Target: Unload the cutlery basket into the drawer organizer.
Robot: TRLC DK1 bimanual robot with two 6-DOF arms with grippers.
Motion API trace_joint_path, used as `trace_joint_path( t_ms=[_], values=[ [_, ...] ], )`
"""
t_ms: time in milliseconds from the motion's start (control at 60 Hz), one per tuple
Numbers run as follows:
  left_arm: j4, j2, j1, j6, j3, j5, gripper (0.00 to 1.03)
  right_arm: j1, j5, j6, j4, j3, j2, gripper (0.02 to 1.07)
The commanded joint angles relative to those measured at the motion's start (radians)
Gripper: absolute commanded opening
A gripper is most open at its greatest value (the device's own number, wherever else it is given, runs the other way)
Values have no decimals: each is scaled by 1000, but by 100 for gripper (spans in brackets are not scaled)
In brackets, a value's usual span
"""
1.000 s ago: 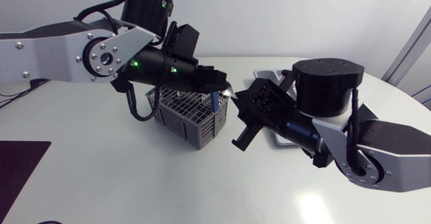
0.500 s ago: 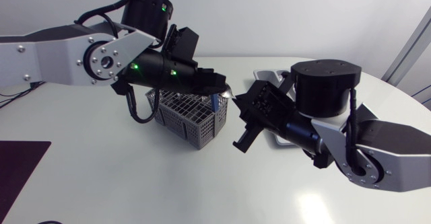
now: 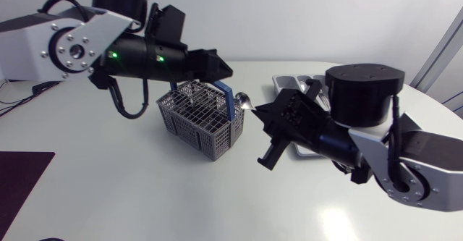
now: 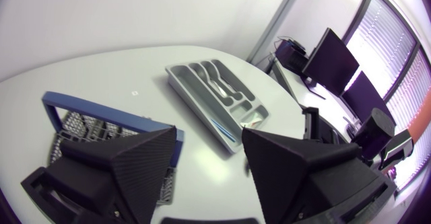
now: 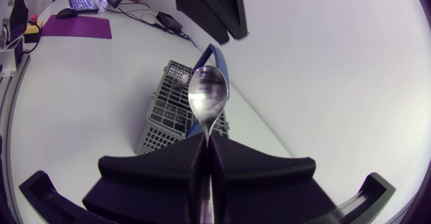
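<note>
left hand point(image 4: 210, 136): fingers spread wide | right hand point(image 5: 205, 150): fingers clamped on spoon point(image 5: 207, 93)

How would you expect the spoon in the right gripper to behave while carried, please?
The spoon looks like polished metal, so probably stiff but slippery. The right gripper pinches only its thin handle, with the bowl sticking out, so it may pivot if bumped.

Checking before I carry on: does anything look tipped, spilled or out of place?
Nothing stands out. The basket stands upright on the table, the organizer lies flat, and the right gripper holds the spoon by its handle.
</note>
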Motion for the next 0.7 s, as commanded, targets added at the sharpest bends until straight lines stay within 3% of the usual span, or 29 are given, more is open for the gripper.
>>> trace_joint_path(
  t_ms=[0, 67, 217, 333, 417, 550, 683],
  values=[
    [6, -48, 64, 34, 23, -16, 79, -58, -43, -26, -41, -45, -56, 8],
    [-3, -60, 95, 70, 23, -25, 79, -108, -94, -43, -74, -55, -86, 8],
    [-80, -45, 105, 189, 18, -192, 79, -266, -213, -91, -135, -74, -137, 8],
    [-96, -36, 30, 210, -28, -399, 79, -384, -284, -115, -156, -82, -155, 8],
    [-124, -11, -14, 192, -26, -493, 79, -449, -319, -127, -162, -87, -165, 8],
    [-208, 62, -51, 126, 20, -537, 79, -521, -353, -152, -178, -96, -181, 8],
    [-225, 110, -63, 78, 20, -554, 79, -605, -398, -180, -189, -105, -192, 8]
  ],
)
